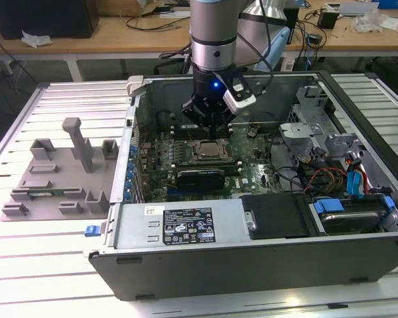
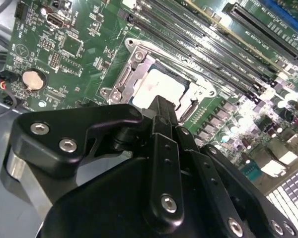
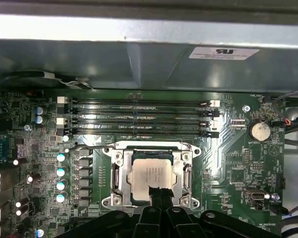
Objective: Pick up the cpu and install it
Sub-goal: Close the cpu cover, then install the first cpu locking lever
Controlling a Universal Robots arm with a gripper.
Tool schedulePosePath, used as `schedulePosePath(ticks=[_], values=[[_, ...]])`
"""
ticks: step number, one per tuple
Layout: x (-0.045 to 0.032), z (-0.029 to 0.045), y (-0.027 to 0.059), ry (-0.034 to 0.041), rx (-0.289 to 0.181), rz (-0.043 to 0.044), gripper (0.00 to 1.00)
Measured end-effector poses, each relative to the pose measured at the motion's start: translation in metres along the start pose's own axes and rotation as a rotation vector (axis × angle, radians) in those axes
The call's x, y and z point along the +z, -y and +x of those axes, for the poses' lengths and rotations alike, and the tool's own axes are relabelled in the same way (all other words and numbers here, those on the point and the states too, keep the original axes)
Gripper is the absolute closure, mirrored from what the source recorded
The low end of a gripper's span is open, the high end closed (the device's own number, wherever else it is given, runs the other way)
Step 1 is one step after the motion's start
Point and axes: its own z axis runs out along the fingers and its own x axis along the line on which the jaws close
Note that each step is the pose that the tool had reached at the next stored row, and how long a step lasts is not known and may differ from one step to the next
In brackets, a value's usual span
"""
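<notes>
The cpu (image 3: 151, 173) is a flat silver-grey square with a pale rim. It lies flat inside the open metal-framed socket (image 3: 118, 174) on the green motherboard. It also shows in the second wrist view as the cpu (image 2: 159, 89) and in the exterior view as the cpu (image 1: 209, 151). My gripper (image 1: 211, 129) hangs straight above the socket inside the open computer case. Its black fingertips are pressed together, with the gripper (image 3: 160, 192) over the chip and nothing between the fingers. The gripper (image 2: 161, 104) hides part of the chip.
Memory slots (image 3: 139, 119) run beside the socket, and a coin battery (image 3: 260, 131) sits nearby. A black card (image 1: 200, 177) lies in front of the socket, a power supply (image 1: 179, 225) nearer still. Cables and drive bays (image 1: 358, 179) fill the case's right. A grey fixture (image 1: 60, 172) stands outside, left.
</notes>
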Motion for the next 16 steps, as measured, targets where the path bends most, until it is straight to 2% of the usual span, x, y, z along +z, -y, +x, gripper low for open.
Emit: schedulePosePath(ticks=[16], values=[[-0.0029,-0.0001,0.0,0.0,0.0,-0.0001,0.89]])
